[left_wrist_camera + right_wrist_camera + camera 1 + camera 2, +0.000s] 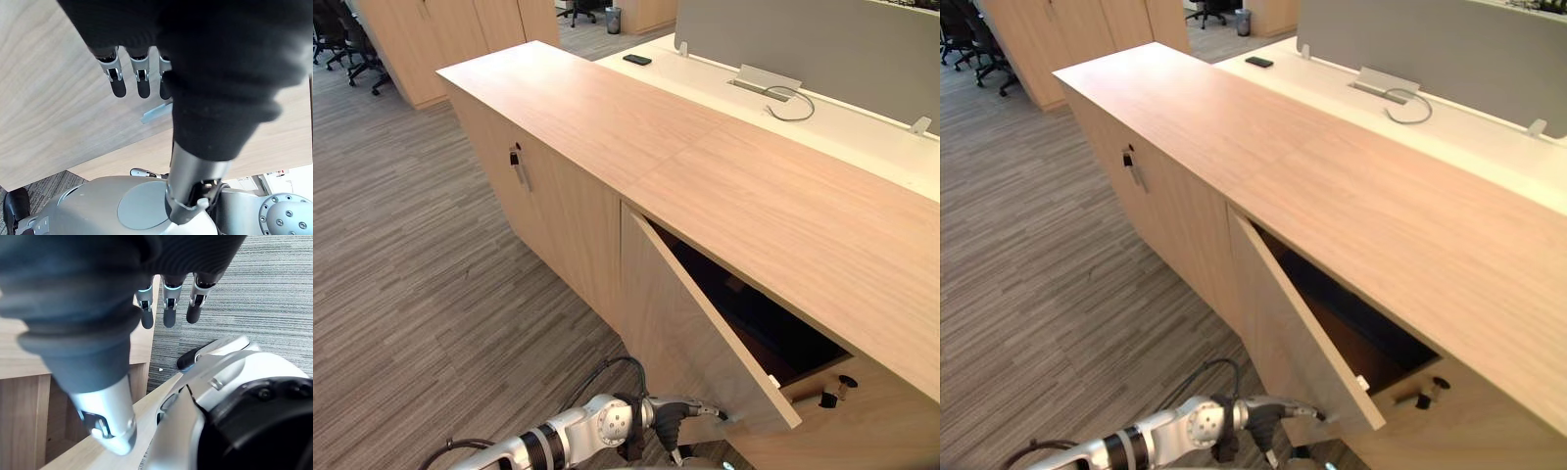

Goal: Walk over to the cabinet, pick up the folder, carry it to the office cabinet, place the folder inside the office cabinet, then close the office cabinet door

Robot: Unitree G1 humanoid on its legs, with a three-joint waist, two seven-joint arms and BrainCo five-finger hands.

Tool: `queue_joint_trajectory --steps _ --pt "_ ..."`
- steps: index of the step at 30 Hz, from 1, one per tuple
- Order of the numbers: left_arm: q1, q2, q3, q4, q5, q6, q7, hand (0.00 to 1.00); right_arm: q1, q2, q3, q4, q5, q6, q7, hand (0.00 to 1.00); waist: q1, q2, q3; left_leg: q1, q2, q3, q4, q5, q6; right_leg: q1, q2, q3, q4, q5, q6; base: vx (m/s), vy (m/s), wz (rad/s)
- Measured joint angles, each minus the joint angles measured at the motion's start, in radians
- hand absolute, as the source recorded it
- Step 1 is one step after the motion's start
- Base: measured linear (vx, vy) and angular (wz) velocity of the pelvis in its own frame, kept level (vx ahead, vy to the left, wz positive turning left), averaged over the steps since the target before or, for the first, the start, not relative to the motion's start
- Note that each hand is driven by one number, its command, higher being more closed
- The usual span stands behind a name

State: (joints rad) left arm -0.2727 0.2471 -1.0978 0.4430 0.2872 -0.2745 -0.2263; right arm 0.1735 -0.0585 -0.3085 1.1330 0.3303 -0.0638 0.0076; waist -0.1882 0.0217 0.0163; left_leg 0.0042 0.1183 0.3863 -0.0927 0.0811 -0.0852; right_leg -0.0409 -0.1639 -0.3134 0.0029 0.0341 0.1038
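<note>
Nearest, the left hand [677,411] reaches with straight, open fingers [118,86] to the outer face of the office cabinet door [690,323], near its lower free corner. The right hand [168,308] hangs above the carpet floor [264,289], fingers straight and relaxed. The door stands half open on the office cabinet [607,108]. The inside is dark, and the folder cannot be made out. Beyond, a white bench [862,127] carries a grey cable loop [790,103].

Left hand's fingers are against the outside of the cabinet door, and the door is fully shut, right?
Not quite: the door stands ajar, with the dark interior showing behind it in the left eye view. The left hand is against its outside, as you say.
</note>
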Motion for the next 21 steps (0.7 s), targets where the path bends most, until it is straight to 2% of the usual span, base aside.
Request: queue_joint_trajectory --steps 5,10,14,17,21 --pt "-0.032 -0.006 0.000 0.016 0.043 -0.004 0.005 0.00 -0.009 -0.006 0.026 -0.001 0.002 0.000 -0.001 0.00 -0.016 0.001 0.001 0.000 0.000 0.005 0.000 -0.001 -0.002 -0.001 0.001 0.002 -0.002 0.000 0.000 0.00 0.000 -0.01" --pt "-0.080 -0.025 0.004 0.075 0.070 -0.009 0.027 0.00 -0.015 -0.006 0.026 -0.006 0.002 0.000 0.001 0.00 -0.044 0.004 0.003 0.010 0.009 0.039 0.000 -0.008 -0.009 -0.008 0.017 0.033 -0.008 0.002 -0.002 -0.02 -0.012 -0.20" --pt "-0.107 -0.054 0.026 0.120 0.097 -0.007 0.045 0.00 -0.014 -0.010 0.026 -0.027 0.002 -0.001 0.004 0.00 -0.068 0.022 0.013 0.016 0.025 0.067 0.003 -0.016 -0.021 -0.015 0.035 0.057 -0.017 0.003 -0.007 0.00 -0.030 -0.20" --pt "-0.118 -0.070 0.048 0.130 0.101 -0.006 0.054 0.00 -0.013 -0.015 0.025 -0.033 0.001 -0.001 0.008 0.00 -0.074 0.035 0.011 0.013 0.041 0.092 0.005 -0.021 -0.029 -0.032 0.052 0.076 -0.018 0.001 -0.014 0.01 -0.034 -0.24" --pt "-0.136 -0.091 0.081 0.141 0.118 0.002 0.068 0.00 -0.012 -0.014 0.021 -0.042 0.000 -0.002 0.009 0.00 -0.082 0.040 0.011 0.010 0.063 0.103 0.017 -0.024 -0.037 -0.042 0.068 0.085 -0.015 -0.009 -0.029 0.01 -0.044 -0.13"
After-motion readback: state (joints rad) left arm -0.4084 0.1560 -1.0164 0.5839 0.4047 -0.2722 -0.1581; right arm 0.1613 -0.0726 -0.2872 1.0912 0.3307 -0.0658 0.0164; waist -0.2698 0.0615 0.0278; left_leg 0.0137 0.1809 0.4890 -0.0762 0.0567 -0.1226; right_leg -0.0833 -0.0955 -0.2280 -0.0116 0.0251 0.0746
